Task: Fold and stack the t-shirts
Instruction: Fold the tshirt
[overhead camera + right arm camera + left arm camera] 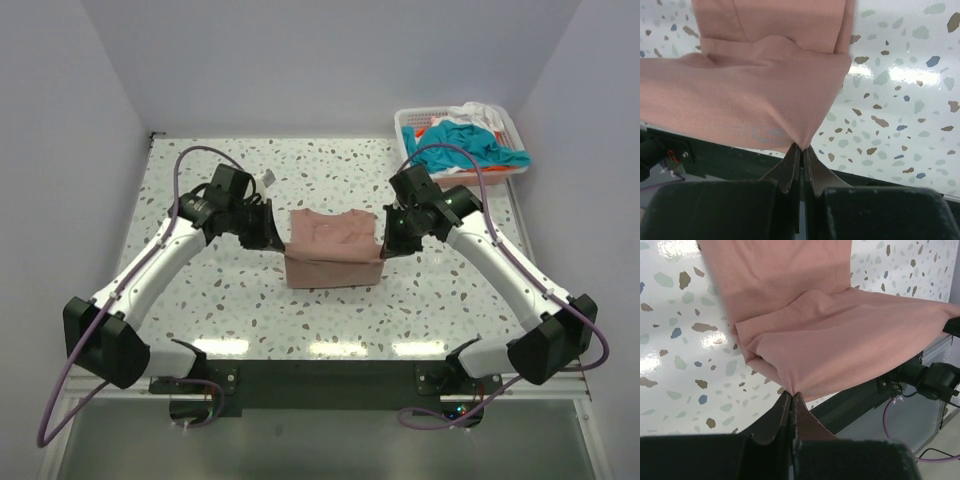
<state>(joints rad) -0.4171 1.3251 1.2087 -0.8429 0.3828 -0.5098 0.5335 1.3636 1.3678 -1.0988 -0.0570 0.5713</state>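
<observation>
Pinching pink tee [333, 250] by its left corner, left pincer [272, 232] pressed together on cloth; right pincer [386, 243] likewise clamps right corner. Tee lies central on tabletop [230, 300], partly folded, near layer stretched between both pincers, far part flat on surface. Basket [405, 118] sits far right, holding crumpled teal tee [465, 140] and white tee [485, 112], well apart from pink one.

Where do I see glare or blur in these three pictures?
Top view: glare strips on the table, near edge. Left wrist: glare patches left of the shirt; left pincer dark, soft. Right wrist: two glare patches; right pincer soft too.
</observation>
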